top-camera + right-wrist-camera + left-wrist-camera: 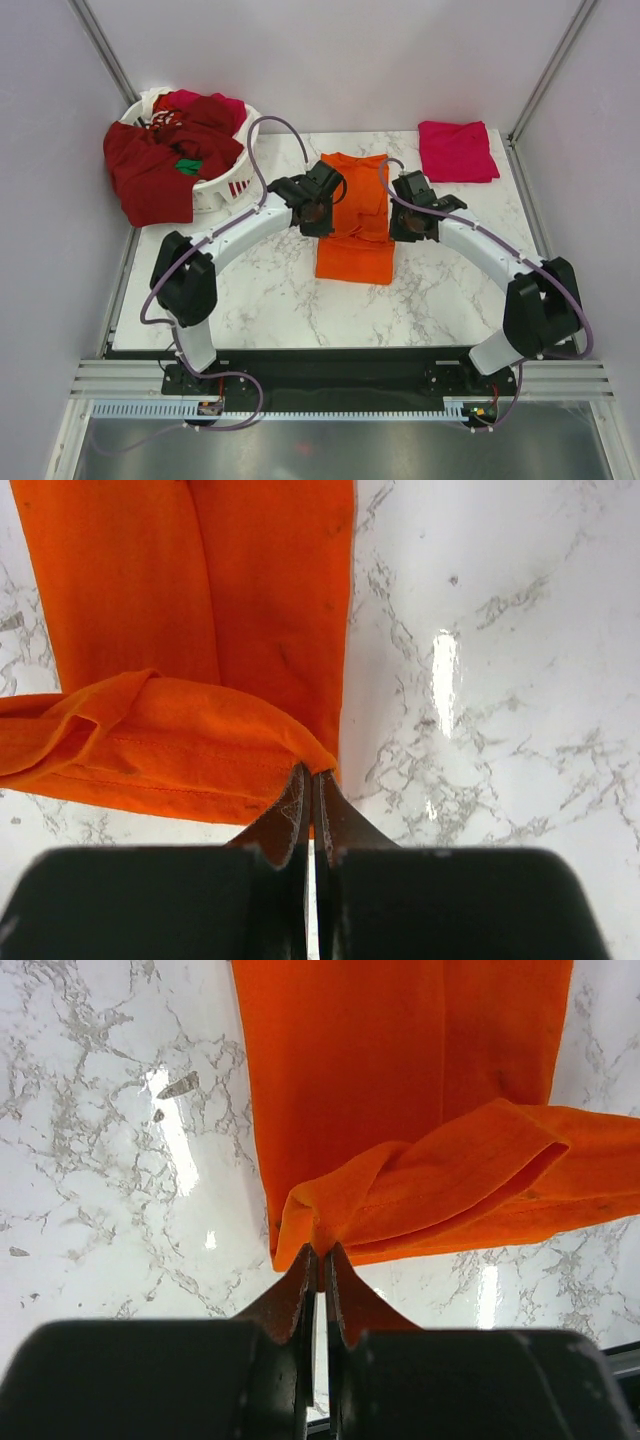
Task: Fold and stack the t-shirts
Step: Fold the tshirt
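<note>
Orange t-shirt (352,255) lay centre frame on the bench (260,295), a narrow strip. Your left claw (320,1252) and right claw (308,772) each pinched a corner of its lifted edge. You needed to move both together, level, so the fold landed square.

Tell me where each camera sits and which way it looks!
Top camera: high above and behind, looking down at the marble table; the left arm and right arm show whole.
Left wrist camera: on the left arm, looking along the left pincer, shut on a corner of the orange t-shirt.
Right wrist camera: on the right arm, looking along the right pincer, shut on that shirt's other corner.
Shared: both wrist views see the same folded-over orange end on marble.
</note>
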`<act>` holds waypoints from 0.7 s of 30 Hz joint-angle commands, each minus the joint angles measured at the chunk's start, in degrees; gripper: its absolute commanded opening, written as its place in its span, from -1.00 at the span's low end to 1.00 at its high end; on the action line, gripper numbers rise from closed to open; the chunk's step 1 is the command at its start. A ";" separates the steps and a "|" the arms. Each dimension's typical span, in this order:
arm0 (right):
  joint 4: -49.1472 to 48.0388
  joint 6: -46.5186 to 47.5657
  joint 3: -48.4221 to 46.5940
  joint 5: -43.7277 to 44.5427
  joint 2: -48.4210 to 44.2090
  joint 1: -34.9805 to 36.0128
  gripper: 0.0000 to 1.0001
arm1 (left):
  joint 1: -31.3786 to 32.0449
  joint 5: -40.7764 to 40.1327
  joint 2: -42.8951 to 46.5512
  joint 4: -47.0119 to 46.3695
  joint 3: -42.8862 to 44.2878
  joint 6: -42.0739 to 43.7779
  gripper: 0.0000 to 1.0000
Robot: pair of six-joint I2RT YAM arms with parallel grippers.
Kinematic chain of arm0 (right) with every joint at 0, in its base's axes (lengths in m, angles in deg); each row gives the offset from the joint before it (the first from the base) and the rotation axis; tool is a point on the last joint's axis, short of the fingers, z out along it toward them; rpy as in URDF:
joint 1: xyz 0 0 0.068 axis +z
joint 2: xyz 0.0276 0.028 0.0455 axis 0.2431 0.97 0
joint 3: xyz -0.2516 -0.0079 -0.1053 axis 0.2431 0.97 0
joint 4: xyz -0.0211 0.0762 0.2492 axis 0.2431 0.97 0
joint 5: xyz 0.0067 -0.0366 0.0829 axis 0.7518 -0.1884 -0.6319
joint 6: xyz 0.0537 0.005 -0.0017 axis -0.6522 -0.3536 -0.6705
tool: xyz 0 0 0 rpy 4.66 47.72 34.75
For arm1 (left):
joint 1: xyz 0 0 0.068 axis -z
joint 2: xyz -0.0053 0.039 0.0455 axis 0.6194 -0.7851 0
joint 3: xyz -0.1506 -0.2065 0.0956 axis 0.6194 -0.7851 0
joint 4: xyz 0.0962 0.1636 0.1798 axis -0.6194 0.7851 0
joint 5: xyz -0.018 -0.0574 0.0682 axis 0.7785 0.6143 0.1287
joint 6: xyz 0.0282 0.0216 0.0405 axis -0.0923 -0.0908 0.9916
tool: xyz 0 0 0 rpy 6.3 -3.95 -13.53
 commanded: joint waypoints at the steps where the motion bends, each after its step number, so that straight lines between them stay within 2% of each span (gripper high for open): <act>1: -2.41 1.61 -4.13 -1.16 2.82 -0.88 -1.00 | -1.81 1.31 -2.81 0.21 3.88 3.91 -0.85; 10: -3.91 0.56 -10.54 0.59 14.50 -2.99 -1.00 | -5.76 2.97 -12.21 0.30 11.25 6.11 -0.79; 12: -3.91 0.21 -13.79 1.38 18.96 -3.87 -0.98 | -6.91 4.99 -16.34 0.39 14.16 7.60 -0.62; 13: -3.74 0.03 -16.67 1.47 20.73 -4.31 -0.76 | -7.96 5.61 -17.66 0.82 17.56 8.13 -0.44; 14: -2.87 0.20 -18.27 1.82 24.32 -4.84 -0.51 | -8.40 5.61 -20.20 1.09 19.25 8.74 0.17; 15: -1.55 0.20 -20.11 2.44 26.01 -5.10 -0.20 | -8.93 5.79 -21.36 1.53 21.01 8.92 0.34; 16: -0.41 0.12 -24.22 3.05 27.50 -5.45 0.35 | -9.80 6.14 -22.58 1.88 24.59 9.45 0.44; 17: 0.30 0.38 -26.00 3.32 28.65 -6.07 0.54 | -10.16 6.32 -23.55 3.45 26.80 9.89 0.61; 19: 2.15 0.55 -30.30 5.41 29.72 -6.60 0.75 | -11.13 5.97 -25.41 5.04 32.35 10.68 0.71; 21: 3.99 1.52 -32.52 7.79 27.88 -6.78 0.87 | -11.39 5.18 -24.45 6.45 35.25 11.82 0.76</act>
